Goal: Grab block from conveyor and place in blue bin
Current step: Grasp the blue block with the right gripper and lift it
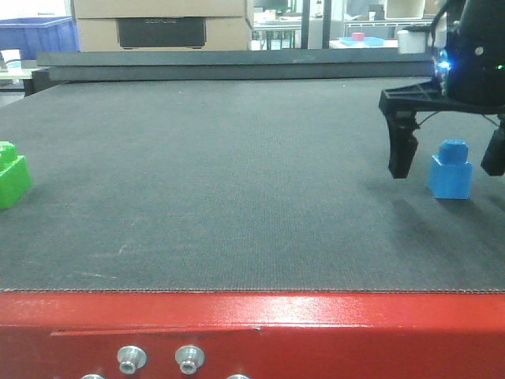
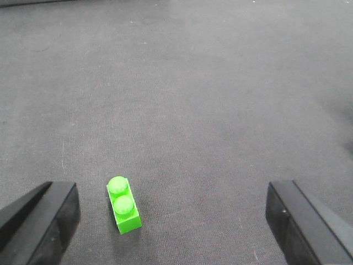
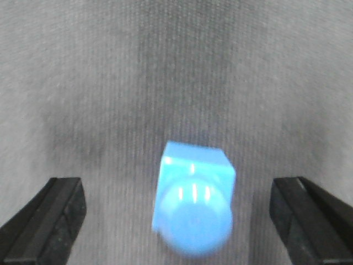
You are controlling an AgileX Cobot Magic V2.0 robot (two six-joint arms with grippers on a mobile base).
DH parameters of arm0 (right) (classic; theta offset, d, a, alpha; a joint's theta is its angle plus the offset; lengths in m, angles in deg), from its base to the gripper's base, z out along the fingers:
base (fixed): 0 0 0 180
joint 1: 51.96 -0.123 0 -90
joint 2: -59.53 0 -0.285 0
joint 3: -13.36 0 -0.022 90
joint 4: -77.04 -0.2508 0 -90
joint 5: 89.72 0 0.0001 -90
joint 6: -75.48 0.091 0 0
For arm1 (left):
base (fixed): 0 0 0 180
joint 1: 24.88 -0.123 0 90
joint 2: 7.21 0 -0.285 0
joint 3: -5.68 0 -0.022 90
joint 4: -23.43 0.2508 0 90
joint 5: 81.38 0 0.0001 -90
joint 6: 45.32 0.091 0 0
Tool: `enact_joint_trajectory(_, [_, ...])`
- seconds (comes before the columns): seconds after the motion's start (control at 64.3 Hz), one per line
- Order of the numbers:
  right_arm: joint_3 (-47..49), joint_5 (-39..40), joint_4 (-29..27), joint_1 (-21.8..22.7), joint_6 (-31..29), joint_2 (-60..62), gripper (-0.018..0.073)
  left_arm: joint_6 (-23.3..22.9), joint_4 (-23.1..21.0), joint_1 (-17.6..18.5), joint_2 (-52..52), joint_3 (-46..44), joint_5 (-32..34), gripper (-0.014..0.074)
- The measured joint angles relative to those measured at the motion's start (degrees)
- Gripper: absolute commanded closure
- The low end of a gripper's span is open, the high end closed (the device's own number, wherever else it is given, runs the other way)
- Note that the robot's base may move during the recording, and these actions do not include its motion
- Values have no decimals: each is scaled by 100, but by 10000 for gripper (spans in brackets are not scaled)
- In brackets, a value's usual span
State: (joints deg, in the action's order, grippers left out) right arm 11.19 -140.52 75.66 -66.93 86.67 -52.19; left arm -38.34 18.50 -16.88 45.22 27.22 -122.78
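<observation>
Right gripper hangs low over the conveyor, toward its right side. Its jaws are wide apart, one finger either side of the blue block, with a gap on both sides and no contact. The block sits upright on the belt, stud up. The right wrist view is blurred but shows it about centred between the fingers. The front view crops the right finger at the frame edge, so room to the belt's right edge can't be told.

Left gripper shows only in its own wrist view, above the belt with jaws wide apart. The green block, two studs up and slightly angled, lies on the belt between the fingers. It is nearer the finger at picture left and touches neither.

In the front view the green block sits at the left frame edge, well apart from the blue one, with broad open belt between them. The belt's near edge meets the red frame, which has silver bolts. The blue bin stands beyond the far left corner, off the belt.
</observation>
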Motion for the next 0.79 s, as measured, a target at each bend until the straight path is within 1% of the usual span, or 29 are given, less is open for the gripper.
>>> enact_joint_trajectory(0.171, [13, 178, 13, 0, 0, -128, -8, 0, 0, 0, 0, 0, -24, 8])
enact_joint_trajectory(0.233, [13, 200, 34, 0, 0, -169, 29, 0, 0, 0, 0, 0, -24, 8])
enact_joint_trajectory(0.28, [13, 213, 47, 0, 0, -180, 79, 0, 0, 0, 0, 0, -24, 8])
enact_joint_trajectory(0.42, [21, 237, 138, 0, 15, -188, 363, 0, 0, 0, 0, 0, -36, 8])
enact_joint_trajectory(0.435, [21, 237, 138, 0, 15, -188, 412, 0, 0, 0, 0, 0, -47, 8])
enact_joint_trajectory(0.482, [21, 237, 173, 0, 15, -188, 505, 0, 0, 0, 0, 0, -70, 8])
enact_joint_trajectory(0.498, [21, 237, 187, 0, 15, -188, 549, 0, 0, 0, 0, 0, -68, 8])
enact_joint_trajectory(0.56, [21, 197, 216, 0, 15, -188, 673, 0, 0, 0, 0, 0, -150, 8])
enact_joint_trajectory(0.591, [21, 197, 228, 0, 15, -188, 722, 0, 0, 0, 12, 0, -193, 8])
enact_joint_trajectory(0.684, [21, 78, 239, 0, 15, -160, 720, 0, 0, 0, 90, -23, -410, 8])
enact_joint_trajectory(0.793, [21, -31, 239, -11, 15, 24, 721, -226, 32, 0, 319, -183, -659, 8])
